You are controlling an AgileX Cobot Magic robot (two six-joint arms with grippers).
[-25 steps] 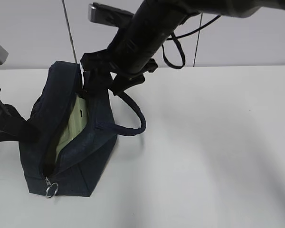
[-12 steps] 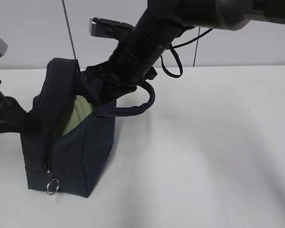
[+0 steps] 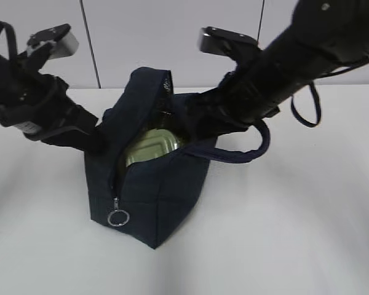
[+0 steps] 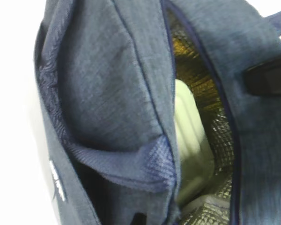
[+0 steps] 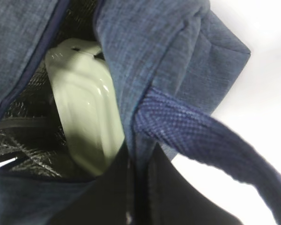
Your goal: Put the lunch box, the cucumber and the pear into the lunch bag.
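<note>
Navy fabric lunch bag point(image 4: 107, 93) gapes open, pale sage-green lunch box lid point(image 4: 192, 136) resting against its silvery lining.

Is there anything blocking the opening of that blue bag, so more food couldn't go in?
The lunch bag is unzipped and held apart, the lunch box visible inside. The right gripper at its rim partly crowds the opening.

Bright, even light; blurred wrist views

A plain white table point(image 3: 295, 233) fills the lower frame; a dark navy fabric lunch bag point(image 3: 160, 203) stands left of centre.
</note>
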